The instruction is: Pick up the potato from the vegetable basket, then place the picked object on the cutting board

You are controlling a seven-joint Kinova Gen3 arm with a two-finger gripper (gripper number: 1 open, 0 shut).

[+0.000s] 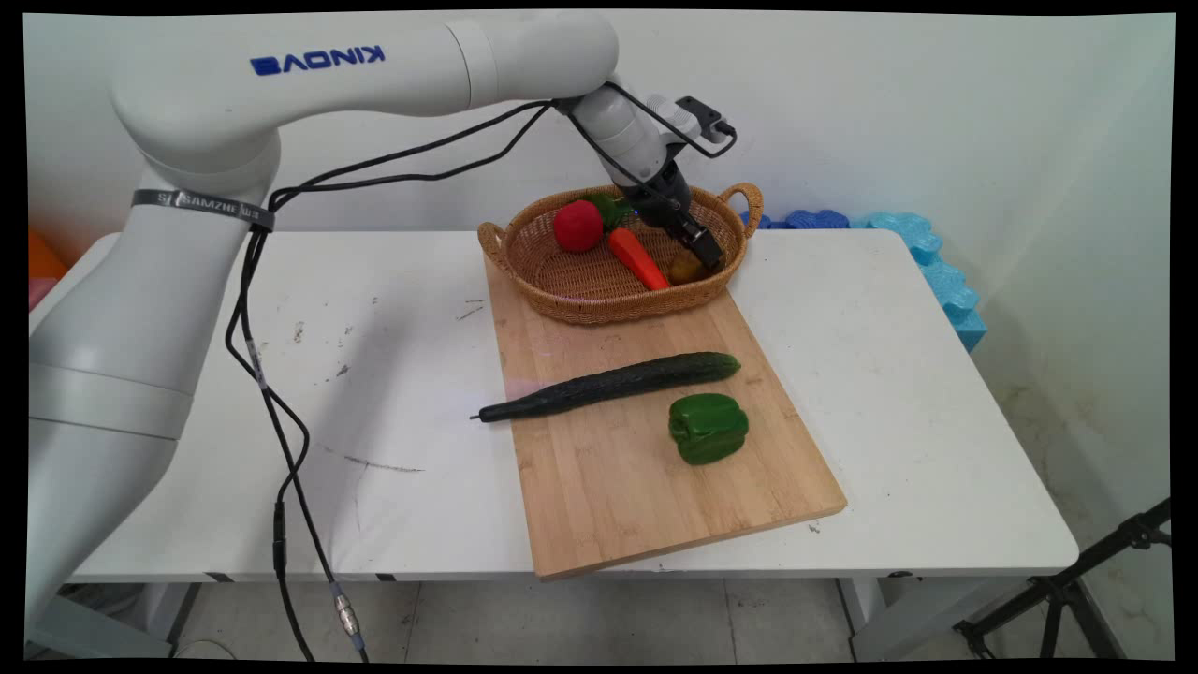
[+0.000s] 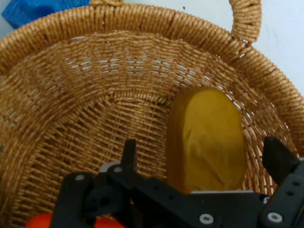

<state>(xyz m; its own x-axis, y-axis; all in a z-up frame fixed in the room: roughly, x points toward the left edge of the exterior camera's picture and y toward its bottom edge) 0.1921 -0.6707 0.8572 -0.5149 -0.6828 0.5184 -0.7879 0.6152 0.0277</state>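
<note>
The gripper (image 1: 704,255) is down inside the wicker basket (image 1: 562,290), right at its far right side, and its fingers (image 2: 129,153) are spread wide apart, one on each side of a yellow-brown potato (image 2: 209,137). From the hand view the potato fills the gap between them, lying on the woven floor against the basket's curved wall; whether the pads actually touch its skin I cannot tell. Nothing is clamped, the jaws stand open.

Just beside the gripper in the basket lies an orange carrot (image 1: 638,258), slanting toward the near rim, and a sliver of orange shows at the bottom left of the hand view too. Further left sits a red tomato (image 1: 577,226), with something leafy and green (image 1: 608,208) tucked behind it.

The basket rests on the far end of a wooden cutting board (image 1: 618,487), which lies on the white table (image 1: 936,421). Nearer the camera on that board, a long dark cucumber (image 1: 613,384) stretches across, its thin end poking out over the board's left edge. Just beside it, toward the near right, sits a green bell pepper (image 1: 708,428), apart from the cucumber. Blue foam pieces (image 1: 936,271) line the wall behind the table's far right corner.
</note>
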